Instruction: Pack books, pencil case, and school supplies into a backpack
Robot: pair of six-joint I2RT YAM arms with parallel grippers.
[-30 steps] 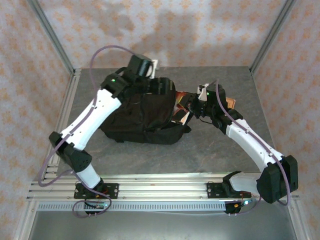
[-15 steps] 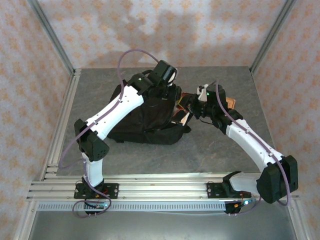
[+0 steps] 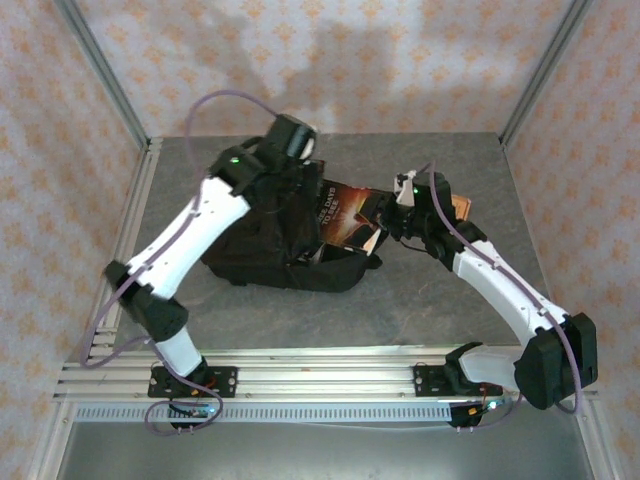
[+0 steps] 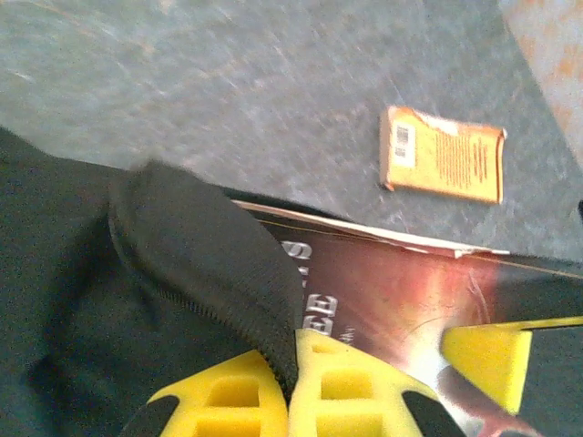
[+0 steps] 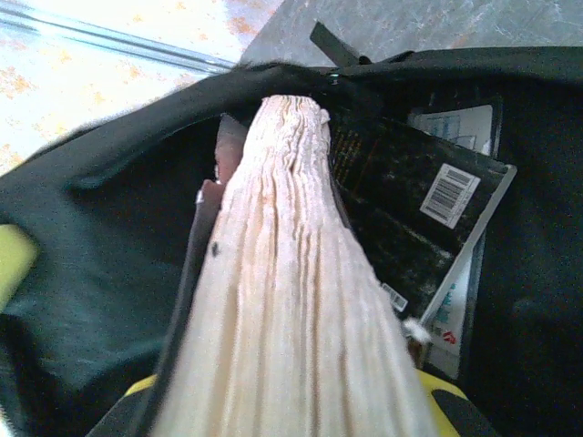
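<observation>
The black backpack (image 3: 262, 240) lies mid-table with its mouth toward the right. My left gripper (image 3: 304, 182) is shut on the edge of its opening flap (image 4: 209, 246), the yellow fingertips (image 4: 342, 382) pinching the fabric. My right gripper (image 3: 380, 222) is shut on a dark book with a reddish glow (image 3: 345, 215), which lies half inside the mouth. Its pale page edge (image 5: 291, 300) points into the backpack (image 5: 91, 273). A black-grey book (image 5: 410, 209) lies inside. A thin orange booklet (image 4: 444, 155) rests on the table behind. The pencil case is out of view.
The orange booklet (image 3: 461, 206) lies just beyond my right wrist. Grey tabletop (image 3: 420, 300) is bare in front of the backpack. Metal frame posts and patterned walls close in the back and sides. A backpack strap (image 5: 330, 44) trails at the far end.
My left gripper swung right over the backpack, shut on the flap and drew it back left, baring more of the dark book's cover. The right arm kept still.
</observation>
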